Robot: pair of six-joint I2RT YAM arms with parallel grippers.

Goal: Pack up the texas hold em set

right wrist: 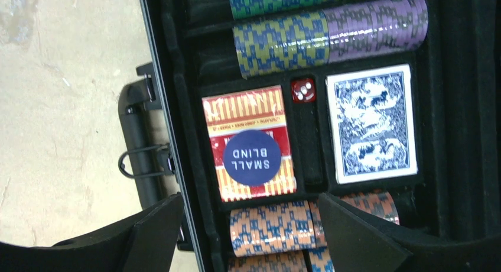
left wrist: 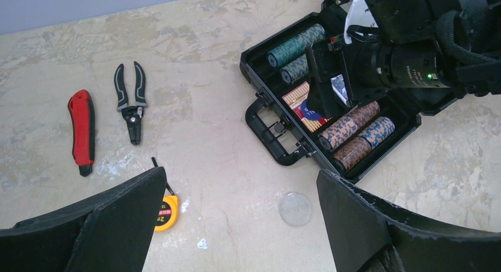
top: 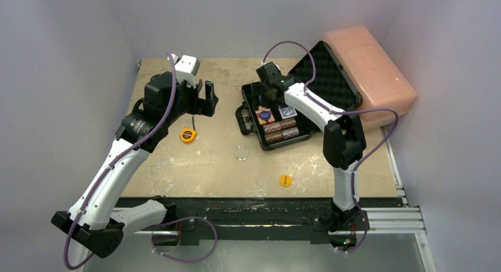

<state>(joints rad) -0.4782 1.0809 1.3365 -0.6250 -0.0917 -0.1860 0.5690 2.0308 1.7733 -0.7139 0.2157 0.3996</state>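
The black briefcase (top: 250,102) lies open at the table's back, its foam lid (top: 331,77) leaning back. It holds rows of chips (right wrist: 277,44), a red card deck (right wrist: 248,115) with a blue "SMALL BLIND" button (right wrist: 251,157) on it, a red die (right wrist: 303,90) and a blue deck (right wrist: 371,124). My right gripper (top: 269,97) hovers open and empty over the case, above the orange chips (right wrist: 272,227). A clear round button (top: 241,153) and a yellow button (top: 285,180) lie on the table. My left gripper (top: 201,103) is open and empty, raised left of the case.
A pink plastic box (top: 369,68) stands behind the lid at the back right. A yellow tape measure (top: 188,135) lies under the left arm. Pliers (left wrist: 131,100) and a red utility knife (left wrist: 83,130) lie further left. The case handle (left wrist: 266,133) faces the left gripper.
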